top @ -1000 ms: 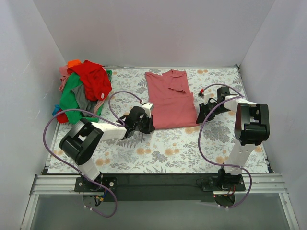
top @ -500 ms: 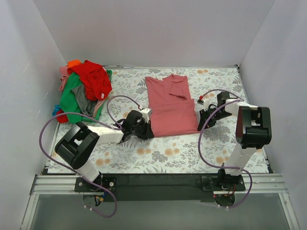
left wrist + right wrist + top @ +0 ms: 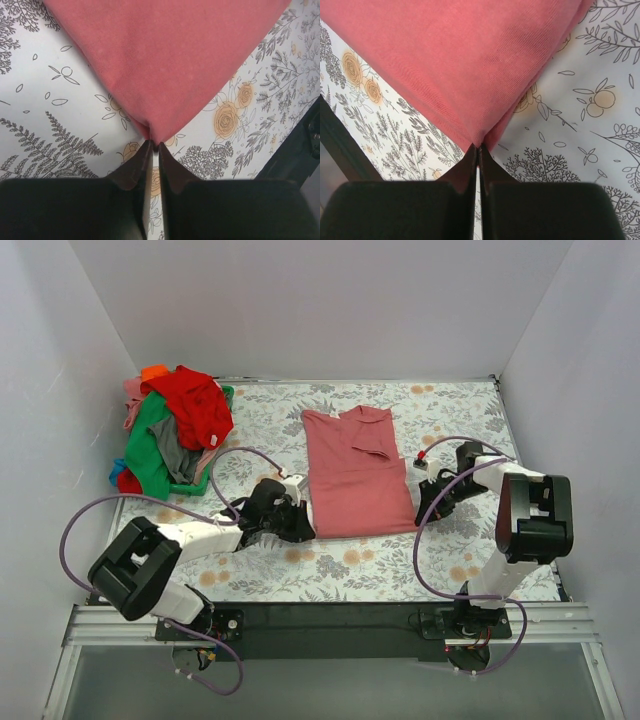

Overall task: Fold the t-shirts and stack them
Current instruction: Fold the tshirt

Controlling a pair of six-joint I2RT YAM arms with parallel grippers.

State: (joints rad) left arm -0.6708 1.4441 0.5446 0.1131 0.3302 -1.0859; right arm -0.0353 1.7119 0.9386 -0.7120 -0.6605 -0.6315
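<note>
A salmon-pink t-shirt (image 3: 352,472) lies flat in the middle of the floral table cover, sides folded in, collar at the far end. My left gripper (image 3: 303,529) is shut on its near left corner (image 3: 153,131). My right gripper (image 3: 421,519) is shut on its near right corner (image 3: 479,138). Both grippers sit low at the cloth's near edge. A pile of unfolded t-shirts (image 3: 175,430), red, green, orange, pink and grey, lies at the far left.
White walls enclose the table on three sides. The floral table cover (image 3: 350,565) shows between the shirt and the black front rail (image 3: 330,617). Purple cables loop around both arms.
Both grippers have pulled the shirt's near corners toward the front edge. The shirt has slid nearer and lies longer and flatter. The left arm has stretched out lower.
</note>
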